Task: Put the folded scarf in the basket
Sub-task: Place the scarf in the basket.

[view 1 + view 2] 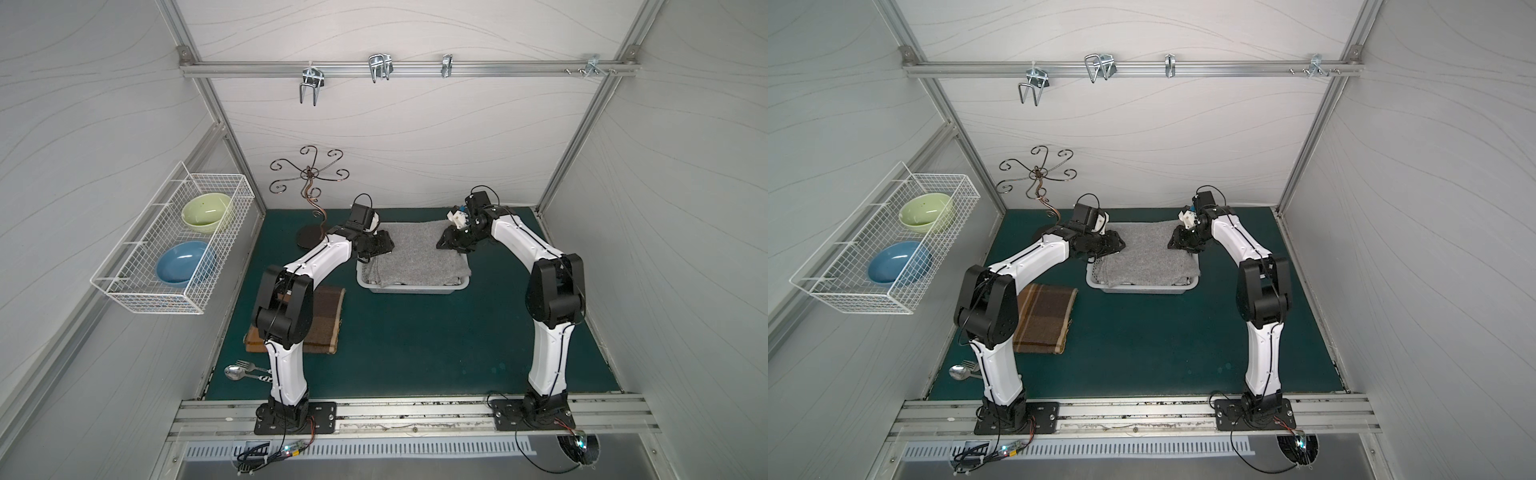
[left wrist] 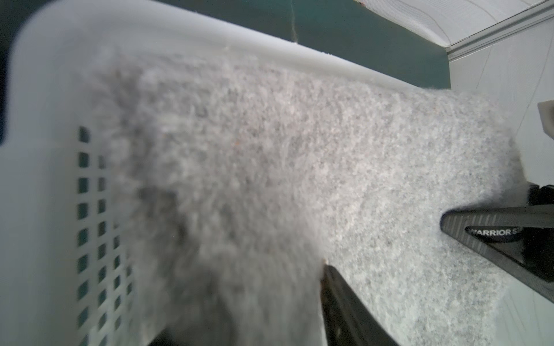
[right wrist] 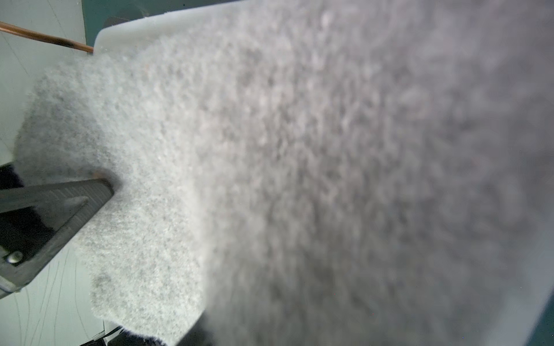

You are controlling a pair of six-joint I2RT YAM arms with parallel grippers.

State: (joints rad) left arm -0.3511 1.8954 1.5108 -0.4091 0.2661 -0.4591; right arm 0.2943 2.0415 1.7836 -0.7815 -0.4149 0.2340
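Observation:
The grey folded scarf [image 1: 415, 253] lies in the white perforated basket [image 1: 415, 289] and hangs over the rim at its right front corner. Both top views show this. My left gripper [image 1: 376, 245] is at the scarf's left edge. In the left wrist view its fingers [image 2: 344, 299] stand apart with scarf fabric [image 2: 269, 179] between them, beside the basket wall [image 2: 45, 179]. My right gripper [image 1: 446, 241] is at the scarf's right edge. One of its fingers [image 2: 479, 230] rests on top of the cloth. In the right wrist view the scarf [image 3: 299, 179] hides most of the other finger.
A folded brown plaid cloth [image 1: 324, 320] lies under the left arm. A spoon and fork [image 1: 241, 370] lie at the front left. A wire rack [image 1: 124, 291] holding two bowls hangs on the left wall. A metal scroll stand [image 1: 309, 199] rises behind the left gripper.

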